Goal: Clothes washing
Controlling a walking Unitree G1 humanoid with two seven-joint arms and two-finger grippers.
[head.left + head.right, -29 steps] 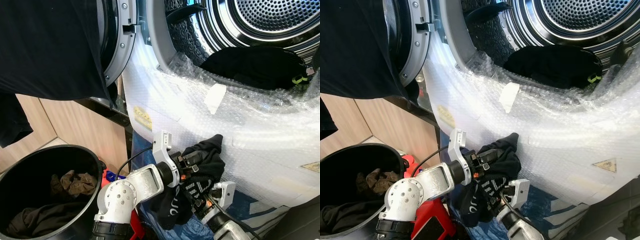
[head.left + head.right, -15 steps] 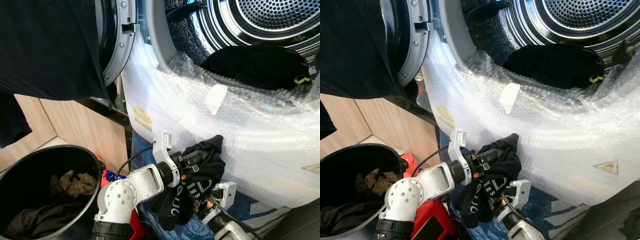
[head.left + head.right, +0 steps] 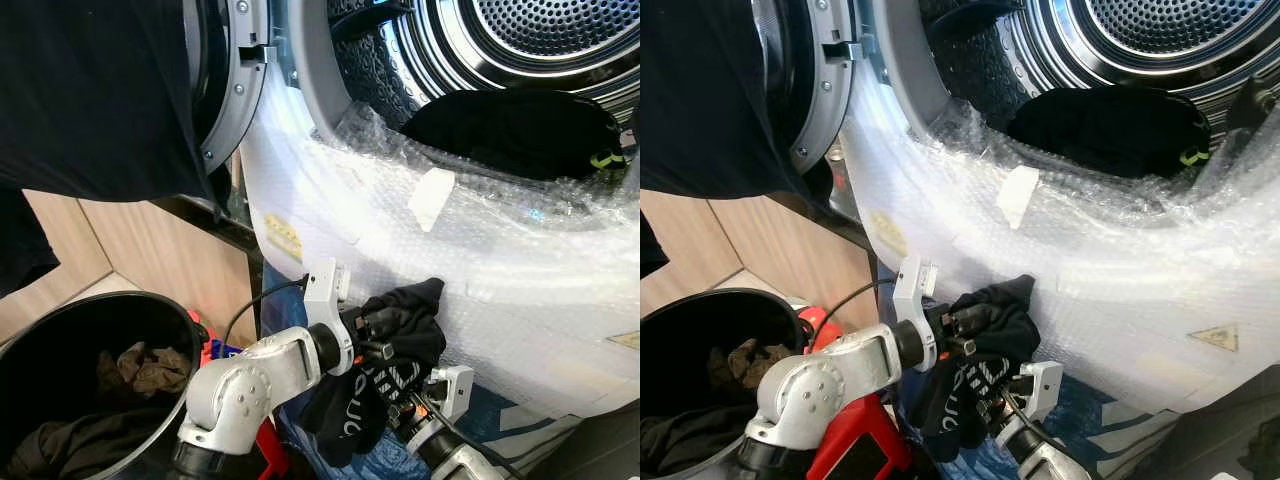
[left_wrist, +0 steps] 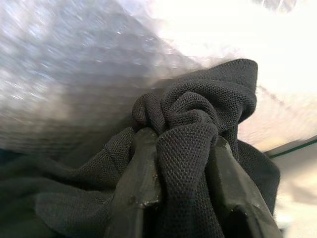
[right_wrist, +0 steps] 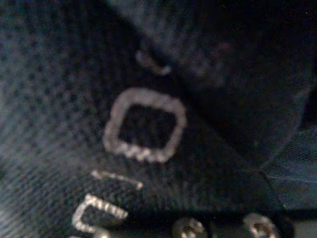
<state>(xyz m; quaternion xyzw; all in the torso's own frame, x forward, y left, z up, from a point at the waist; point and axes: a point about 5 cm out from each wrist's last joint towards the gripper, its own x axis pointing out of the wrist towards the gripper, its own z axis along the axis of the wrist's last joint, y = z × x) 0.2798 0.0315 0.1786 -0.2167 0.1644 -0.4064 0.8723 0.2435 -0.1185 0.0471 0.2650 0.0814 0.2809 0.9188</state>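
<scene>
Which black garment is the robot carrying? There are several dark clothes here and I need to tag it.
Find the washer, wrapped in bubble wrap. Just below its front, the left gripper is shut on a bunched black garment that hangs down against the wrap. Unlike the plain black clothes in the drum and the bin, it bears white outlined lettering.

A black bin (image 3: 60, 330) holding crumpled clothes (image 3: 140, 368) stands on the floor.

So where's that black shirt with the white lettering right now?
The black shirt hangs low in the head views, bunched in the left end effector against the bubble-wrapped washer front, right of the black bin.
</scene>
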